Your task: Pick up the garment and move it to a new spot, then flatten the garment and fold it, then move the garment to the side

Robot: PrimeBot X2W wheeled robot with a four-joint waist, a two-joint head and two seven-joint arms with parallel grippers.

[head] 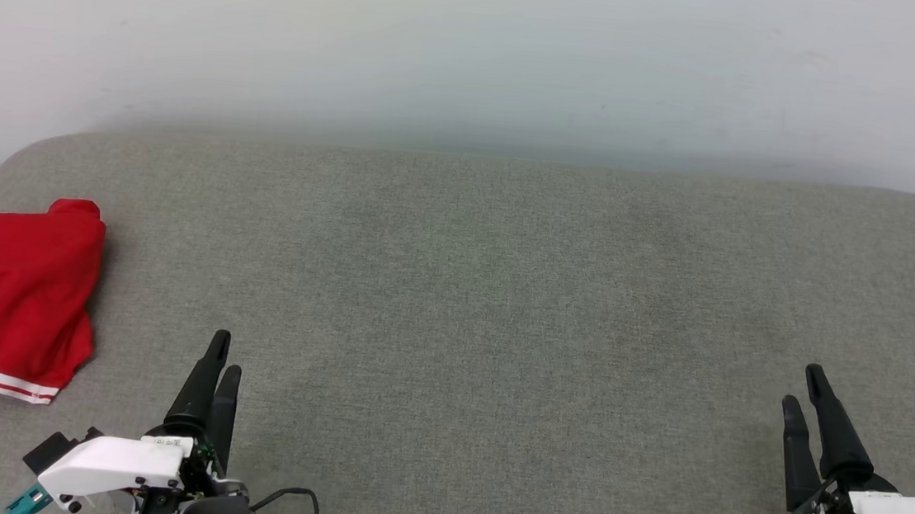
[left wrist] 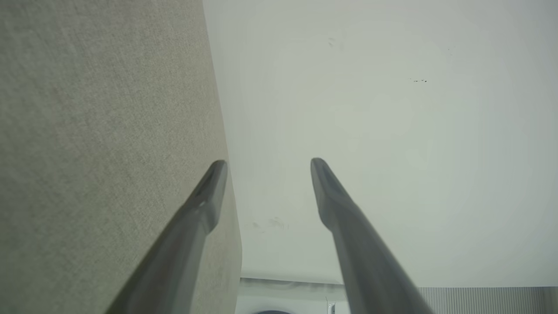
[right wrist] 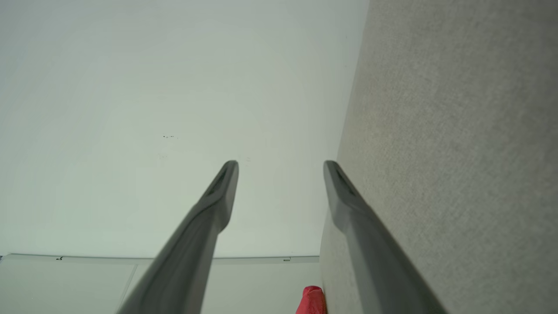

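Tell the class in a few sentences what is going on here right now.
Nothing is being handled at this moment. The red garment lies bunched in a loose heap at the left end of the grey padded surface, its striped hem showing. The left gripper and right gripper sit near the front edge, jaws open and empty. The left one is nearer the garment but apart from it.

No text, number, brand or sign can be read. The garment (head: 11, 292) shows plain red cloth with a white-and-red striped hem. To the lower right of the garment, the white housing (head: 116, 463) of the left gripper (head: 226, 353) bears a small dark marking (head: 166, 441), too small to read.
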